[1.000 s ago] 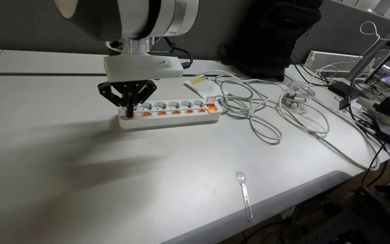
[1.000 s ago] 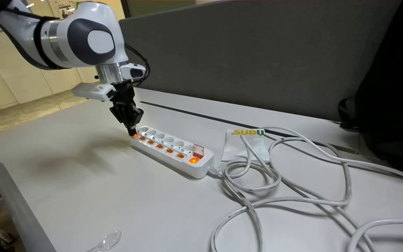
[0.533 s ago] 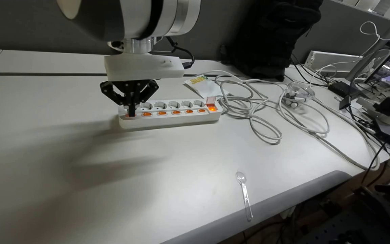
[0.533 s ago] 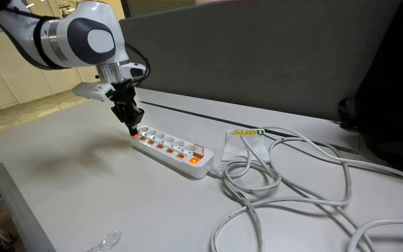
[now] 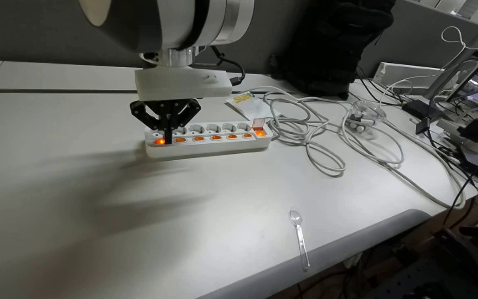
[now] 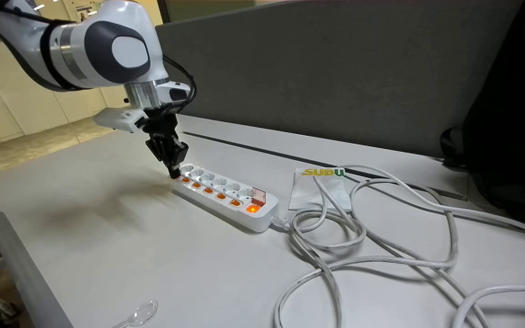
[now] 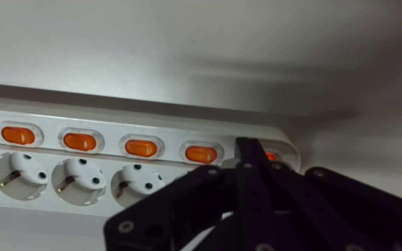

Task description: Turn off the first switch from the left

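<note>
In an exterior view, left of centre, the lit first switch (image 5: 160, 141) is seen just left of the gripper (image 5: 168, 142), jaws together; six small switches (image 5: 198, 138) are counted on one power strip (image 5: 206, 148). In an exterior view, it is mostly hidden by fingertips (image 6: 174, 173); in the wrist view, glimpsed right of them.

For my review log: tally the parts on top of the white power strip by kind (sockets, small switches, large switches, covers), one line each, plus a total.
Sockets, the endmost partly hidden: 6
Small orange-red switches, counting the glowing first switch: 6
Larger orange switch: 1
Raised see-through cover: 1
Total: 14
</note>
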You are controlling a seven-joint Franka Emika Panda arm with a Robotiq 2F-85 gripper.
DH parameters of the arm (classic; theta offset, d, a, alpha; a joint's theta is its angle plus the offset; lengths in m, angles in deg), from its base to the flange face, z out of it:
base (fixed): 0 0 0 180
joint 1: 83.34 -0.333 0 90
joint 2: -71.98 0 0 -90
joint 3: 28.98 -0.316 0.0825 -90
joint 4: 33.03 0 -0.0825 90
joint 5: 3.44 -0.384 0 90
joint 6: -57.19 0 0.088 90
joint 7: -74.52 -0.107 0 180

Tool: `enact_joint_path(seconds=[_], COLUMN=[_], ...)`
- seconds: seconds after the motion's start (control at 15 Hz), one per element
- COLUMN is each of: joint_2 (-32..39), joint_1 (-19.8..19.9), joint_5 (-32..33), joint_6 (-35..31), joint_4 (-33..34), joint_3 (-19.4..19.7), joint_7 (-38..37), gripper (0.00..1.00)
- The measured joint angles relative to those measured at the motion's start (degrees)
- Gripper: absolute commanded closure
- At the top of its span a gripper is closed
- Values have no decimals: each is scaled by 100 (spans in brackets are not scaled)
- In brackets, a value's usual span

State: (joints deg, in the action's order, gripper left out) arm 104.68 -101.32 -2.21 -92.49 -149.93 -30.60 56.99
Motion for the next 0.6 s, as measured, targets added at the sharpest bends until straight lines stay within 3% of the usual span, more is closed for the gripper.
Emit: enact_joint_path(seconds=[0.6], joint_2=[-3], joint_1=[1], joint_5=[-3], joint_6=[-37], joint_4=[-18], joint_3=[0], joint_7=[0], gripper=[100])
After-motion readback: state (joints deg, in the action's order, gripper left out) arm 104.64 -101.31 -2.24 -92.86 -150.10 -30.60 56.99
